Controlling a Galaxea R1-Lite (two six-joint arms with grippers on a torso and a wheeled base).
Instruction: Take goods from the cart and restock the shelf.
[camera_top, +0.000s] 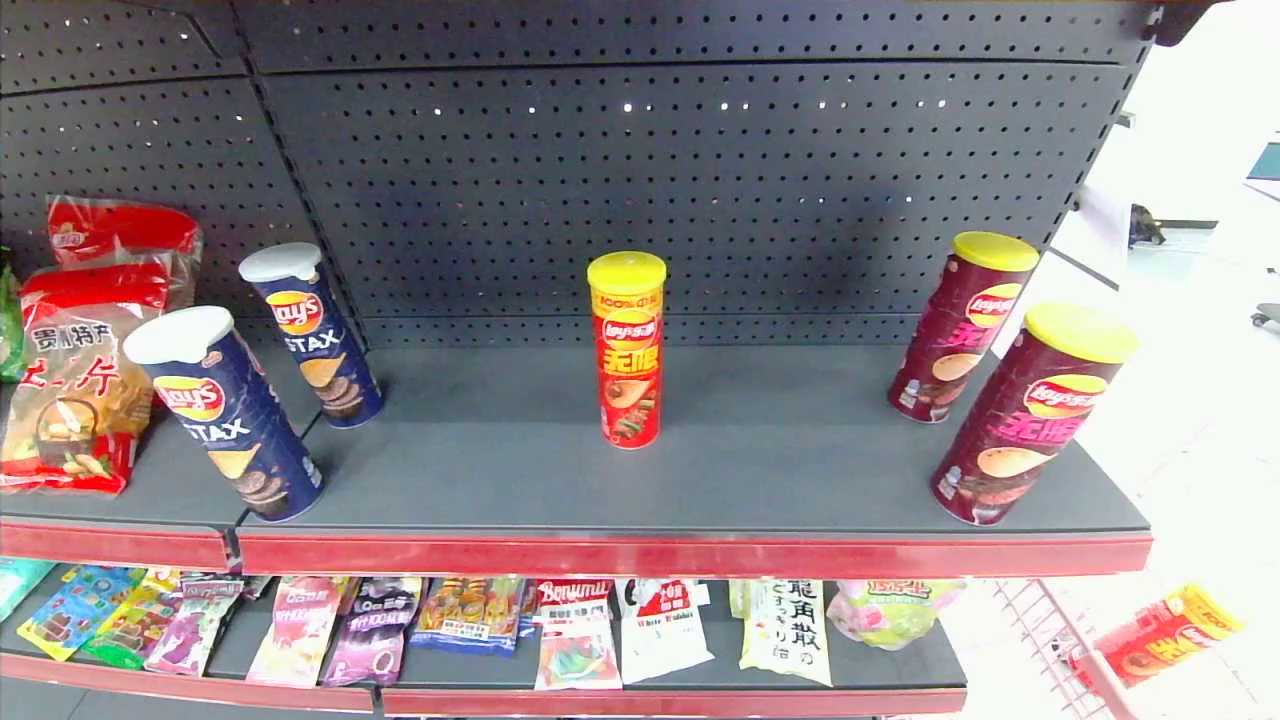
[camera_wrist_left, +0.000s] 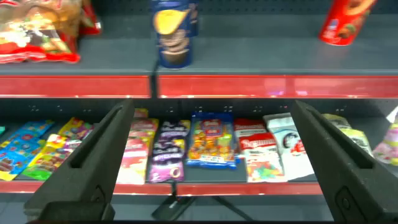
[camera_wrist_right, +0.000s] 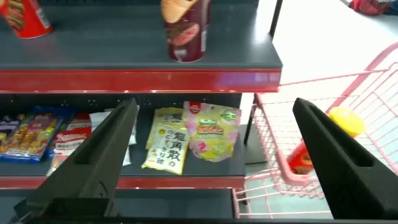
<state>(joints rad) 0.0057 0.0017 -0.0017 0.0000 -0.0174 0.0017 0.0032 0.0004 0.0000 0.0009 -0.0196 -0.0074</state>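
On the grey shelf (camera_top: 760, 450) stand two blue cans (camera_top: 235, 415) at the left, a red can (camera_top: 627, 350) in the middle and two maroon cans (camera_top: 1030, 415) at the right. A red can with a yellow lid (camera_top: 1165, 630) lies in the pink wire cart (camera_top: 1040, 630) at the lower right. My left gripper (camera_wrist_left: 211, 109) is open and holds nothing, level with the lower shelf's snack bags, below a blue can (camera_wrist_left: 174, 31). My right gripper (camera_wrist_right: 214, 106) is also open and holds nothing, below a maroon can (camera_wrist_right: 185, 28), with the cart (camera_wrist_right: 348, 124) and its can (camera_wrist_right: 323, 143) beside it.
Red snack bags (camera_top: 80, 380) lie on the adjoining shelf at the left. Several flat snack packets (camera_top: 570, 630) line the lower shelf. A perforated back panel (camera_top: 650, 180) closes the shelf behind. Open room lies between the middle can and the cans on either side.
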